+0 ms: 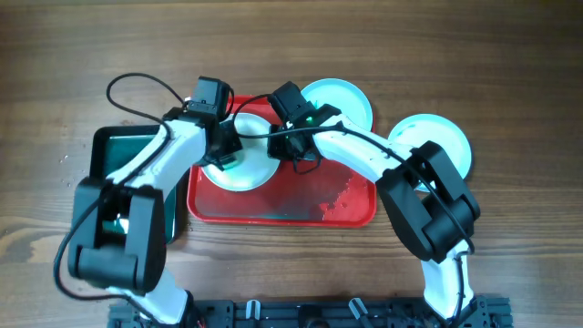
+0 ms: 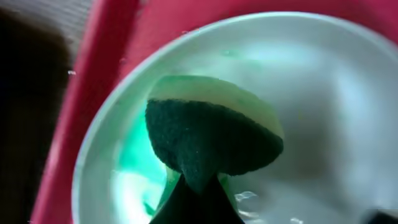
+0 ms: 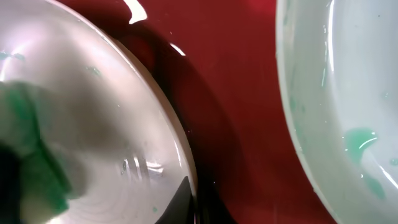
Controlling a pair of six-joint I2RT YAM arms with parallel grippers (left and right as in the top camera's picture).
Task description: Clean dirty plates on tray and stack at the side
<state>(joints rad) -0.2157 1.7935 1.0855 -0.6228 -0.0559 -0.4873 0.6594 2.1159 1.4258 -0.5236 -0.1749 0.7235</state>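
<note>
A pale plate (image 1: 244, 173) lies at the left end of the red tray (image 1: 301, 205). My left gripper (image 1: 226, 150) is shut on a green and yellow sponge (image 2: 211, 134) and presses it on this plate (image 2: 323, 93), beside a green-teal smear. My right gripper (image 1: 284, 150) is shut on this plate's right rim (image 3: 189, 199); the plate (image 3: 93, 106) fills the left of the right wrist view. A second plate (image 1: 346, 98) with a green smear (image 3: 357, 140) lies at the tray's far right corner. A third plate (image 1: 442, 141) rests on the table, right of the tray.
A black tub (image 1: 114, 150) with teal liquid stands left of the tray, under my left arm. The tray's right half shows wet red floor (image 3: 236, 93). Wooden table lies all around.
</note>
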